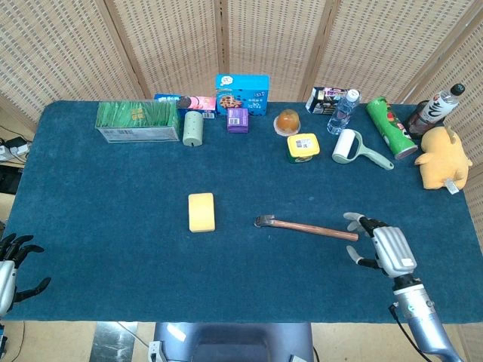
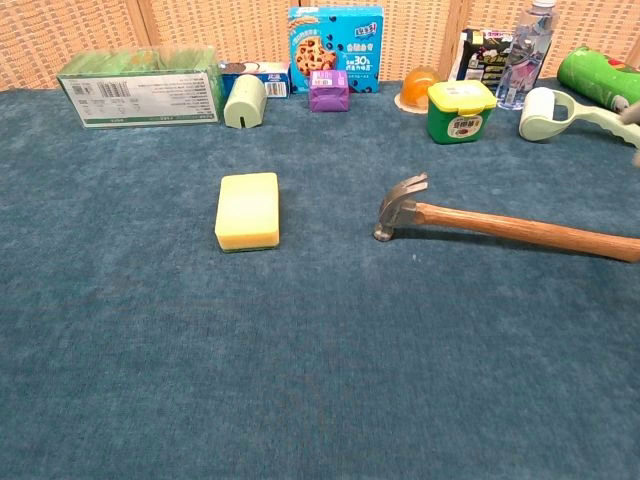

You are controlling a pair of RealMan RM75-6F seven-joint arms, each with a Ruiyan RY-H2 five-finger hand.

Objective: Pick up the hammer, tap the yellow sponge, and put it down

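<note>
The step in hand looks like the reach for the hammer, and it will go best if the right hand (image 1: 383, 247) settles over the far end of the wooden handle and wraps it from above, low on the shaft so the head can swing freely. The fingers should close only once the handle sits across the palm; a grip too near the tip could let the tool tilt out.

The right hand is spread, fingers apart, holding nothing. Its fingertips hover well above the butt of the handle, not touching it. In the chest view only a sliver of it shows at the right edge.

Outward from that hand, the hammer (image 1: 306, 226) lies flat on the worktop (image 1: 113, 226), its handle running away toward the robot's left and its metal head at the end farthest from the hand. Beyond the head, further left and well apart, lies the yellow sponge (image 1: 201, 212).

The left hand (image 1: 9, 265) hangs at the near left corner, fingers spread, holding nothing.
</note>
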